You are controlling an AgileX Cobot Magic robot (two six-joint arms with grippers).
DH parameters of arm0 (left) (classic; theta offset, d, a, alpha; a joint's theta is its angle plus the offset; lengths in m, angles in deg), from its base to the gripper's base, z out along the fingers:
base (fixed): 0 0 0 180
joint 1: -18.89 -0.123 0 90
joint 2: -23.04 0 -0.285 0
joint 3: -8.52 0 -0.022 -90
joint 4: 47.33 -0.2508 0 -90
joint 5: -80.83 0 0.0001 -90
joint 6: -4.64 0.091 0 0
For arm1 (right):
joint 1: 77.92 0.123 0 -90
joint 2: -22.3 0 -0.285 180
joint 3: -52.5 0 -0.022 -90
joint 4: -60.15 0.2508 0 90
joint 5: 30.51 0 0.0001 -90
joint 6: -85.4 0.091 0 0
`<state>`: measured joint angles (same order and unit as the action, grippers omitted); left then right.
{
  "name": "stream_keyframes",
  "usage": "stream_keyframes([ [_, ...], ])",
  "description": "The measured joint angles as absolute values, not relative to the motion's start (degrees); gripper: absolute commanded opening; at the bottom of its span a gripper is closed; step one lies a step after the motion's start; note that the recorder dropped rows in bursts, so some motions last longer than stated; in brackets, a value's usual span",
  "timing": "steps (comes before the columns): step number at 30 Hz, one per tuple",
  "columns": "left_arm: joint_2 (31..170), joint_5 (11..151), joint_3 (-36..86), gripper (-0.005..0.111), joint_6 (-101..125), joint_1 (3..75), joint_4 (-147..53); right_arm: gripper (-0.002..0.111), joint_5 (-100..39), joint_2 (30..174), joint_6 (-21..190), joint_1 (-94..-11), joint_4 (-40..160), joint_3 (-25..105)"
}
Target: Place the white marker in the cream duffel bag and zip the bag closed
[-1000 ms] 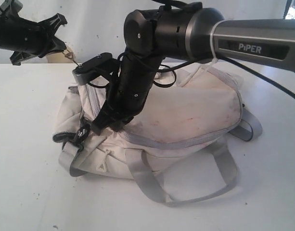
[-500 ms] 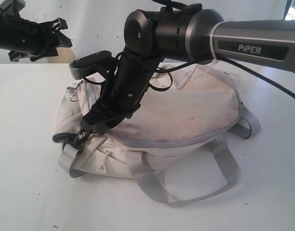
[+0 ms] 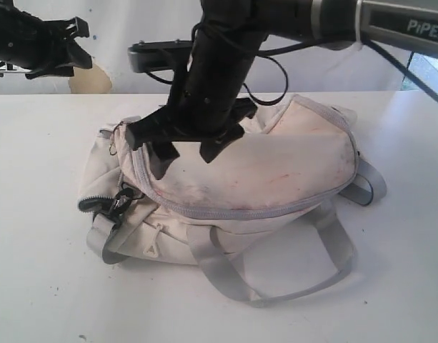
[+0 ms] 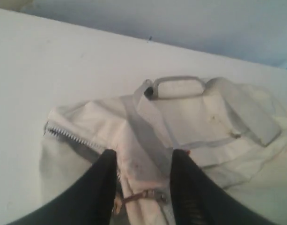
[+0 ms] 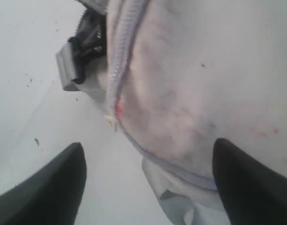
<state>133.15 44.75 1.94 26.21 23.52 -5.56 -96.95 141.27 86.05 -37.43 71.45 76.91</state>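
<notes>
The cream duffel bag [image 3: 276, 164] lies on the white worktop [image 3: 47, 286], its grey webbing handle [image 3: 333, 250] looped out in front. A grey zipper line [image 3: 240, 211] curves along the edge of its top panel, and a black clip [image 3: 122, 199] hangs at its left end. The right claw [image 3: 183, 164] hovers just above the bag's top near that end, its 2 fingers spread wide and gripping nothing; its wrist view shows bag fabric between them. The left claw [image 3: 83, 44] hangs raised behind the bag's left end, well clear of it, fingers [image 4: 106, 187] apart and empty. The white marker cannot be seen in any view.
</notes>
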Motion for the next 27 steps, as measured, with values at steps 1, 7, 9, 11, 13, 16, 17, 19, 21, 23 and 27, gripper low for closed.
stream_keyframes([
  [1,132.6,43.1,1.9,0.027,24.2,23.5,-8.2,0.051,-98.0,141.3,87.6,-38.3,71.3,76.9],
  [7,129.8,32.9,1.9,0.003,16.3,23.5,-23.3,0.002,-100.1,141.3,91.2,-44.5,70.0,76.9],
  [9,129.2,29.7,1.9,0.000,13.3,23.5,-27.3,0.000,-100.2,141.3,91.3,-46.3,69.0,76.9],
  [11,128.6,27.1,1.9,0.000,9.8,23.5,-31.4,0.000,-100.2,141.3,91.4,-48.3,68.8,76.9],
  [13,128.3,25.1,1.9,0.000,7.1,23.5,-35.4,0.000,-100.2,141.3,91.4,-50.7,68.6,76.6],
  [16,128.3,22.0,1.9,0.000,5.1,23.5,-39.0,0.000,-100.2,141.0,91.4,-54.4,68.6,75.1],
  [17,128.2,21.1,1.9,0.000,4.6,23.5,-39.8,0.000,-100.2,140.9,91.4,-55.8,68.5,74.3],
  [19,128.2,20.1,1.9,0.000,4.2,23.5,-40.7,0.000,-100.2,140.7,91.1,-58.3,68.3,72.5],
  [21,128.1,19.4,1.9,0.000,4.0,23.5,-41.5,0.000,-100.2,140.1,89.9,-61.0,68.2,70.0],
  [23,128.0,18.8,1.9,0.000,3.9,23.5,-42.2,0.000,-100.2,138.9,88.2,-63.7,67.9,67.3],
  [27,128.0,18.4,1.9,0.000,3.7,23.5,-43.4,0.000,-100.3,135.6,86.3,-68.5,67.1,62.6],
])
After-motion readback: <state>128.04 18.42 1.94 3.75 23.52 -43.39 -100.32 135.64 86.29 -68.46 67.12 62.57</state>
